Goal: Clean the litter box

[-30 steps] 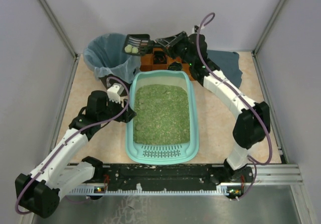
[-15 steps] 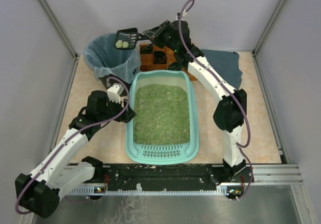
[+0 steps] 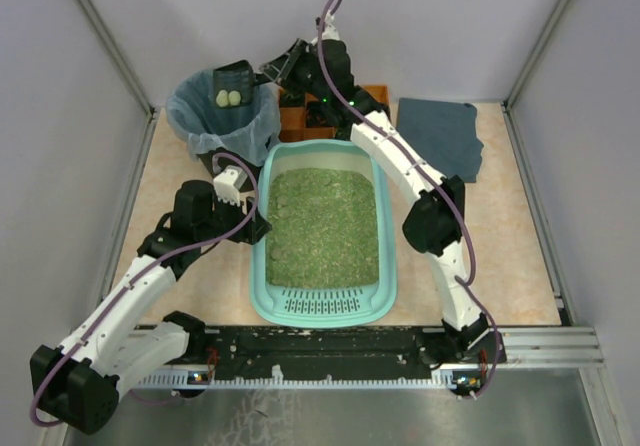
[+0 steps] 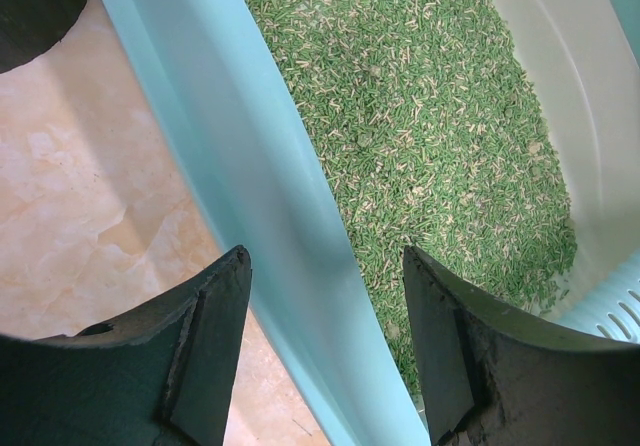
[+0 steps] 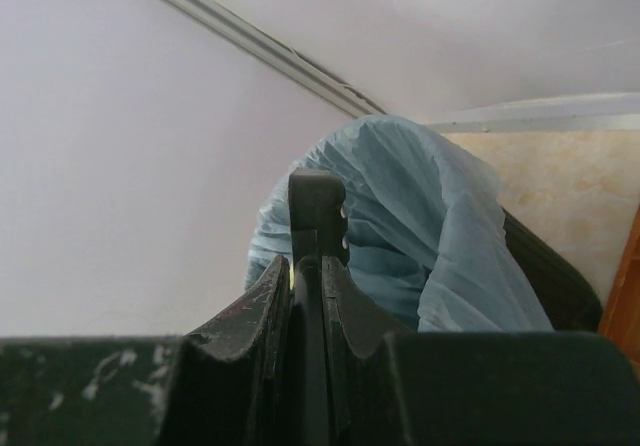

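Observation:
The light-teal litter box [image 3: 386, 228] with green litter [image 3: 325, 226] lies mid-table, slotted lip nearest the arm bases. My left gripper [image 3: 256, 228] is open and straddles the box's left rim [image 4: 250, 166], one finger outside over the table, one inside over the litter [image 4: 420, 116]; the left wrist view shows the gripper [image 4: 325, 266] with gaps on both sides of the rim. My right gripper [image 3: 275, 70] is shut on the handle of a black scoop [image 3: 232, 84]. The scoop carries two pale clumps above the bin. Its handle [image 5: 318, 211] stands edge-on in the gripper [image 5: 308, 266].
A black bin lined with a bluish bag [image 3: 200, 116] stands at the back left, also in the right wrist view [image 5: 420, 236]. An orange compartmented tray [image 3: 298, 121] sits behind the box. A dark blue cloth [image 3: 440, 136] lies at the back right. Grey walls enclose the table.
My right arm has swung the scoop with its clumps to the left, from beside the orange tray to above the bin. The left arm and the litter box have not moved.

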`<state>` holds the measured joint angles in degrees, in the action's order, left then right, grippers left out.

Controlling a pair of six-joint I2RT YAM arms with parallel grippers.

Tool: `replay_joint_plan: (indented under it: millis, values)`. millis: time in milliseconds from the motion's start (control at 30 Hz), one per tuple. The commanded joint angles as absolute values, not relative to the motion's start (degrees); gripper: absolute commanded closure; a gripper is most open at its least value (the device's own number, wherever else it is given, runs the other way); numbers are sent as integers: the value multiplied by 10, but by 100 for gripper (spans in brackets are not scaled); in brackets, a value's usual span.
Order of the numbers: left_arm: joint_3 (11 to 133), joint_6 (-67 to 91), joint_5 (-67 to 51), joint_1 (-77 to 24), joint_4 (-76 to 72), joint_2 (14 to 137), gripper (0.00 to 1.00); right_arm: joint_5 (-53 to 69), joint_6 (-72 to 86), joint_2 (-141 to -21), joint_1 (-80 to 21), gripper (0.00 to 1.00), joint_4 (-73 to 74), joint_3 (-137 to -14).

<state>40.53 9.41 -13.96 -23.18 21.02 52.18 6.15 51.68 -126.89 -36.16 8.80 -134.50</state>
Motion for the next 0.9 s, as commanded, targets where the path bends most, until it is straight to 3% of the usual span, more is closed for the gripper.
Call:
replay_joint_plan:
  millis: [0, 500, 867]
  values:
    - [403, 95, -138, -236, 207, 523, 32, 59, 446, -1277, -369, 100, 49, -1403]
    - [405, 92, -137, -236, 209, 532, 32, -5, 172, -1272, -427, 100, 30, -1436]
    - [406, 92, -136, -236, 210, 532, 32, 45, 77, -1265, -440, 100, -11, -1428]
